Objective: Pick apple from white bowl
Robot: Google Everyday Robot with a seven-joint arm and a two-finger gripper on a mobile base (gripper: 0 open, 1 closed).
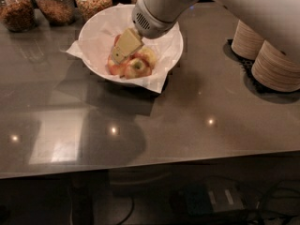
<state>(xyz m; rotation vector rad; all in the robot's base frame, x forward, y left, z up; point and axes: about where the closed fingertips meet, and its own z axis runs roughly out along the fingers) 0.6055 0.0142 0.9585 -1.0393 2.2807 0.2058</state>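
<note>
The white bowl (pixel 96 29), lined with crinkled white paper, stands on the dark counter at the upper middle. Inside it lie a few small apples with red blush over yellow skin; one apple (pixel 137 68) shows its pale stem dimple at the front. My gripper (pixel 117 56) reaches down into the bowl from the upper right, its pale yellow fingers (pixel 125 45) over the left apples and touching or just above them. The white arm hides the bowl's far right rim.
Three glass jars of snacks (pixel 55 3) stand behind the bowl at the counter's back left. Stacks of beige paper bowls (pixel 276 64) sit at the right. The counter's front edge runs across the lower part of the view.
</note>
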